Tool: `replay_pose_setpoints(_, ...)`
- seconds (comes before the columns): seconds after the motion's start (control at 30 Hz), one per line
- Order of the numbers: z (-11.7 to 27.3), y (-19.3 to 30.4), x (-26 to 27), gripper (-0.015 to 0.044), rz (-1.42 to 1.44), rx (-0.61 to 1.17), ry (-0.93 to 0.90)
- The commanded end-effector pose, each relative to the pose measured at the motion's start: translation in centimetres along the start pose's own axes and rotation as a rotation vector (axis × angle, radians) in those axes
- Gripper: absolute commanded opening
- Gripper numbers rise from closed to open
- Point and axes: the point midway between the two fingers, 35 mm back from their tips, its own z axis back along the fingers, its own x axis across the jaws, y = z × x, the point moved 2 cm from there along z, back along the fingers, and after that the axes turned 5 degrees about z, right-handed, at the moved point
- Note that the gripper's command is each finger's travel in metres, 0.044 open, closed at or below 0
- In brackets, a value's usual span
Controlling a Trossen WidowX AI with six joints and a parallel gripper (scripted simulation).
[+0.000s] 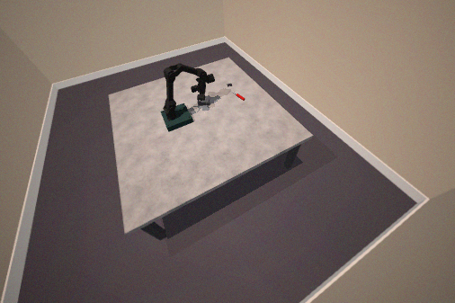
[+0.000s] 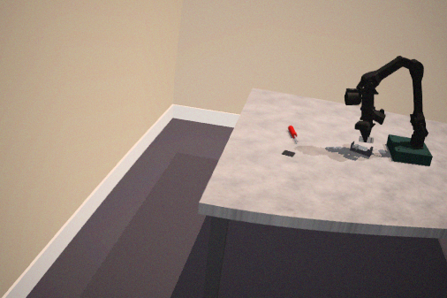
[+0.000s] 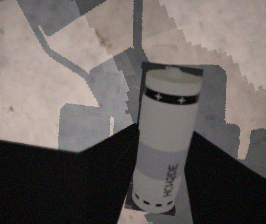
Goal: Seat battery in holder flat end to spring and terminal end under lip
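Note:
The white battery (image 3: 166,125) (image 2: 366,140) is between the fingers of my gripper (image 3: 162,135) (image 2: 365,137) (image 1: 201,98), which is shut on it. Its terminal end with the plus marks points to the top of the wrist view, its flat end to the bottom. The dark holder (image 2: 363,152) (image 3: 196,72) (image 1: 205,103) stands on the table under the gripper. In the exterior view the battery shows just above the holder. In the wrist view it covers most of the holder, roughly lined up lengthwise, with dark ends showing past both battery ends. The spring and the lip cannot be made out.
A red-handled screwdriver (image 1: 240,96) (image 2: 292,132) lies on the table, farther out from the arm than the holder. A small dark flat piece (image 1: 229,84) (image 2: 288,153) lies near it. The arm's green base (image 1: 178,119) (image 2: 408,153) stands close to the holder.

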Motion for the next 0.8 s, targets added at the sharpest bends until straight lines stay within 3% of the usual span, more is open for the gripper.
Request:
replay_pose_setpoints(0.0, -1.0, 0.2, -0.1, 0.0084, -0.001, -0.068, 0.01)
replay_pose_setpoints(0.77, -2.1, 1.2, 0.0, 0.0084, 0.0, -0.225, 0.01)
